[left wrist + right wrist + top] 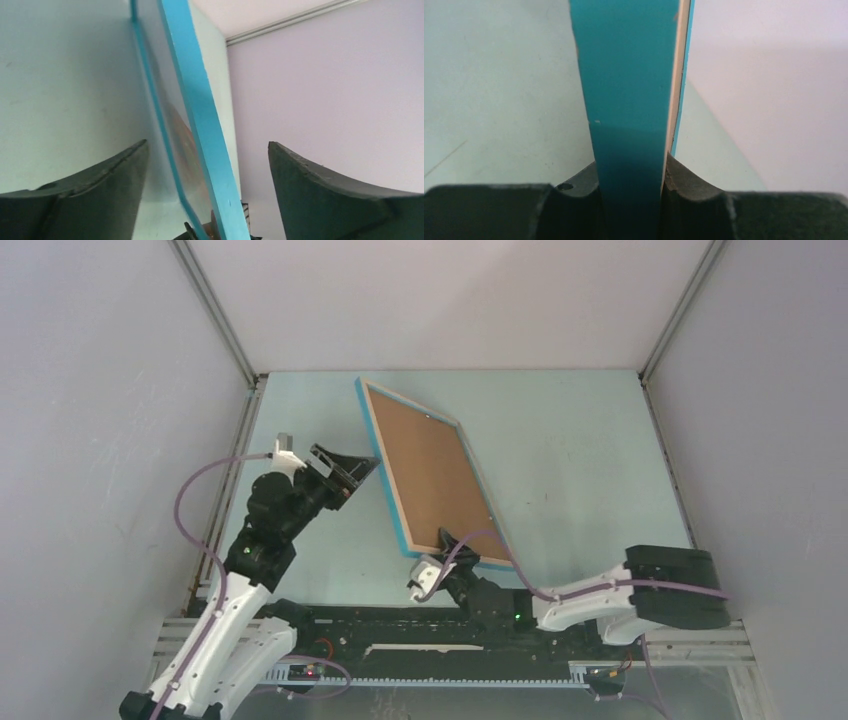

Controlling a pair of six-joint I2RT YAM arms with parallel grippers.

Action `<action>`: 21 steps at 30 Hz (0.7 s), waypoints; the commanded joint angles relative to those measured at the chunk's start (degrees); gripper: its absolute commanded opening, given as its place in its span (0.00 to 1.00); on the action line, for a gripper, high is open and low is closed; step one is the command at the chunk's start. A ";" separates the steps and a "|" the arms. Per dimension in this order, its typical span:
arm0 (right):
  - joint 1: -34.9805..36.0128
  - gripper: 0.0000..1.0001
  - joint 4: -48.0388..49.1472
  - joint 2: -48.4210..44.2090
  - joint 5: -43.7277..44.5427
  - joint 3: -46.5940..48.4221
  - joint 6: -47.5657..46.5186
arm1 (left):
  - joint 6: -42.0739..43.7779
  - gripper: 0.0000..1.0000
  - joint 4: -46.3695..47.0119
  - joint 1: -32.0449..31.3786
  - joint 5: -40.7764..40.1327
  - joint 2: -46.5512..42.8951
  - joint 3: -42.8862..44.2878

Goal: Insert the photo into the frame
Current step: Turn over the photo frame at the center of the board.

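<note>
Right fingers (pixel 704 205) pinch frame (pixel 629 100) edge (left fingers (pixel 325 200) spread).

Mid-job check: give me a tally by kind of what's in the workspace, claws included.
Frame: 1
Backing board: 1
Photo: 1, apparently the orange patch seen behind the glass
Claws: 2, left claw open, right claw gripping the frame
Total: 5
</note>
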 commanded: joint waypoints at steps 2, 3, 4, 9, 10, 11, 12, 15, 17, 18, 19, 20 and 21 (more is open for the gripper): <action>-3.77 0.00 -13.21 -11.96 -8.84 1.08 28.25 | 9.10 0.94 1.61 0.18 0.50 -3.23 7.65; -5.28 0.00 -16.67 -14.72 -12.00 1.08 32.36 | 10.38 0.95 1.00 0.17 0.12 -4.20 8.66; -7.36 0.00 -19.86 -17.54 -15.62 1.08 36.44 | 11.57 0.96 -0.03 0.12 -0.56 -5.38 9.46; -19.12 0.00 -29.29 -29.32 -34.00 0.42 50.60 | 15.67 0.99 -4.53 0.18 -6.86 -12.01 11.36; -21.09 0.00 -29.85 -30.59 -36.06 0.12 52.10 | 16.16 0.99 -5.27 0.15 -8.69 -13.26 11.43; -22.94 0.00 -30.37 -31.81 -38.20 -0.03 53.68 | 16.54 1.00 -6.07 0.17 -9.75 -14.38 11.53; -25.45 0.00 -30.85 -32.71 -40.62 -0.25 55.91 | 16.85 1.00 -6.60 0.18 -10.68 -15.31 11.56; -32.20 0.00 -31.35 -34.63 -48.04 -0.89 62.51 | 17.33 1.00 -7.47 0.19 -13.04 -17.32 11.20; -36.06 0.00 -31.15 -35.34 -51.78 -1.48 66.19 | 17.52 1.00 -7.52 0.18 -13.51 -17.65 10.89; -37.97 0.00 -30.48 -35.60 -54.33 -2.07 68.20 | 17.52 1.00 -7.57 0.18 -13.59 -17.47 10.80; -39.83 0.00 -29.77 -35.73 -56.35 -2.56 69.85 | 17.51 1.00 -7.61 0.18 -13.49 -17.16 10.77; -41.51 0.00 -29.03 -35.71 -58.40 -3.03 71.39 | 17.48 1.00 -7.61 0.18 -13.23 -16.83 10.69; -43.01 0.00 -28.50 -35.58 -60.32 -3.40 72.65 | 17.33 1.00 -7.62 0.22 -12.89 -16.35 10.62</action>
